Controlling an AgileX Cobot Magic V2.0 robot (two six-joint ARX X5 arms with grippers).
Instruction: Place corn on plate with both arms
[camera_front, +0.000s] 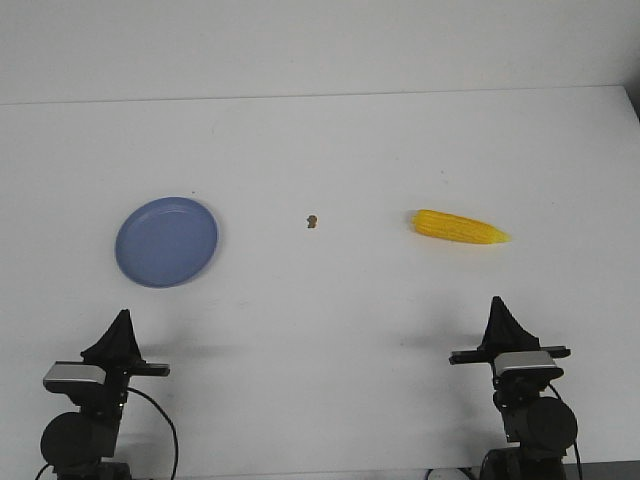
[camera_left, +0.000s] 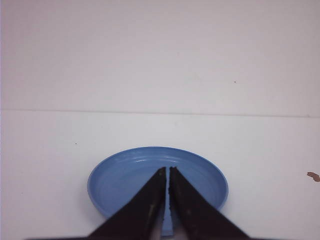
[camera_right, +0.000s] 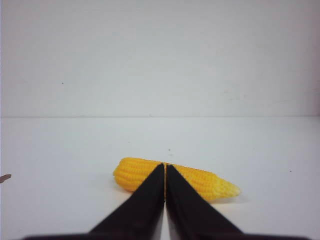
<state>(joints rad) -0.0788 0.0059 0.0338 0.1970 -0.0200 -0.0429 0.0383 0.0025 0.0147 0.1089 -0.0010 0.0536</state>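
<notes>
Corn (camera_front: 459, 228) lies on the white table (camera_front: 330, 150) on the robot's right side, pointed end away from the plate (camera_front: 166, 241), well apart from it. Both arms sit low at the near table edge, grippers aimed forward. The left gripper (camera_left: 167, 172) has its fingers nearly together, pointing at the plate, which holds nothing. The right gripper (camera_right: 165, 169) is pressed closed, aimed at the corn without touching it. A brown speck (camera_front: 312, 220) lies between plate and corn.
</notes>
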